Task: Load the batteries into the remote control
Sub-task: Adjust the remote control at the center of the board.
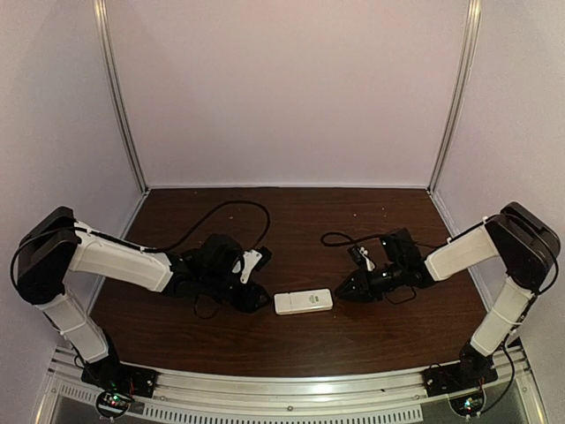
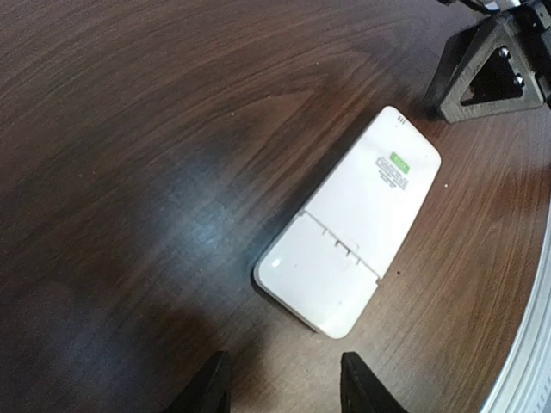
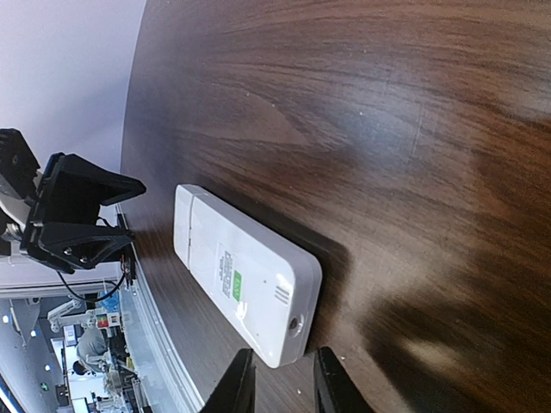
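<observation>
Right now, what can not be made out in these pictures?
Batteries: seen in no view.
Remote control buttons: every view, it lies face down.
Its green label: left wrist view, print too small.
Left end effector, right end effector: wrist views, bottom edge leaves only fingertips.

The remote control point(image 2: 349, 245) is smooth white plastic with a soft sheen, and a small printed sticker point(image 2: 396, 168) on its back looks slightly glossier. Under it the table point(image 2: 129, 129) is dark wood grain — smooth, semi-gloss, catching pale glare. Beside the remote the left gripper point(image 2: 284, 361) is matt black plastic.
</observation>
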You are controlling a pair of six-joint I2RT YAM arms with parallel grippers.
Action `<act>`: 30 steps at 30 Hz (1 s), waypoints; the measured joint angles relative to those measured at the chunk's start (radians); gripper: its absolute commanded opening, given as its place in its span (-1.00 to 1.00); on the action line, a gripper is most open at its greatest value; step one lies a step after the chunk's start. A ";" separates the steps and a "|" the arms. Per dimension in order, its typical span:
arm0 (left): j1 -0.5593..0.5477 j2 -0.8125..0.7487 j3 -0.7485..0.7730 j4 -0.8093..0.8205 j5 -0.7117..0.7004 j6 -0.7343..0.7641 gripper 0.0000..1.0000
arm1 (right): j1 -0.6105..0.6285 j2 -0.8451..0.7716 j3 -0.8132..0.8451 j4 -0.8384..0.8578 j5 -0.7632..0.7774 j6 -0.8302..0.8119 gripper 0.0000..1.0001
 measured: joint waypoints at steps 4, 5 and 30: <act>0.000 0.014 -0.006 0.051 0.008 -0.061 -0.11 | 0.009 0.023 0.000 0.009 0.003 0.000 -0.48; -0.001 0.021 -0.006 0.062 0.011 -0.072 -0.11 | 0.011 0.025 0.001 0.010 0.003 0.000 -0.47; -0.016 0.204 0.084 0.138 0.037 -0.140 -0.39 | 0.055 0.071 0.008 0.043 -0.001 0.005 -0.56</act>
